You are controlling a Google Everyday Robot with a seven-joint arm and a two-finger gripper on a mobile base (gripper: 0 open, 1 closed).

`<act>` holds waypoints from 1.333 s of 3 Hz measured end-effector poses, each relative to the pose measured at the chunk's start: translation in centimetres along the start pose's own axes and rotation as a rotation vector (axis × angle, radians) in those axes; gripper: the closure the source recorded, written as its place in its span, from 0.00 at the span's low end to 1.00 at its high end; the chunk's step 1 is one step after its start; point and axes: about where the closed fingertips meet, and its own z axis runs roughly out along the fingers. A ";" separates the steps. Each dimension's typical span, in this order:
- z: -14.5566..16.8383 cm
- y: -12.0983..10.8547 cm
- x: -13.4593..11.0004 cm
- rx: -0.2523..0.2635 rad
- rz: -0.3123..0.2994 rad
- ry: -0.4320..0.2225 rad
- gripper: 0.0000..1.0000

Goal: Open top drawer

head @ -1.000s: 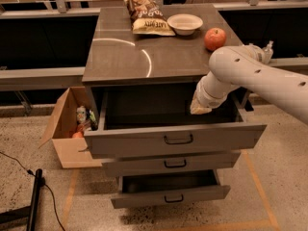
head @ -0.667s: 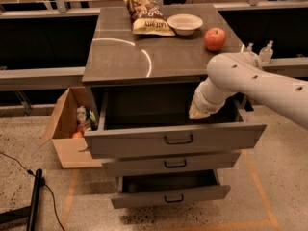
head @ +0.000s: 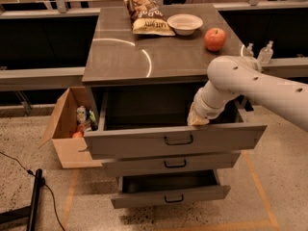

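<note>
Cream gripper [head: 198, 119] sits just behind the top drawer [head: 144, 144] front, right of its handle [head: 178, 139]; open or closed, we cannot tell. Drawer stands pulled out, interior dark. White arm [head: 250, 83] reaches down from the right. Cardboard box [head: 67, 150] beside the cabinet [head: 125, 57] holds small packages.

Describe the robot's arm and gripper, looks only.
The arm is a thick, smooth white tube with rounded joints and small dark dots along its casing; no loose cables show. It narrows to the gripper, a cream-yellow tip just inside the top drawer, behind its front panel.
</note>
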 end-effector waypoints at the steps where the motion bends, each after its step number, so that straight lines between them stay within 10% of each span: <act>1: 0.0 2.3 -0.4 -0.079 -0.001 -0.034 1.00; 4: -2.5 10.2 -3.6 -0.314 0.010 -0.159 1.00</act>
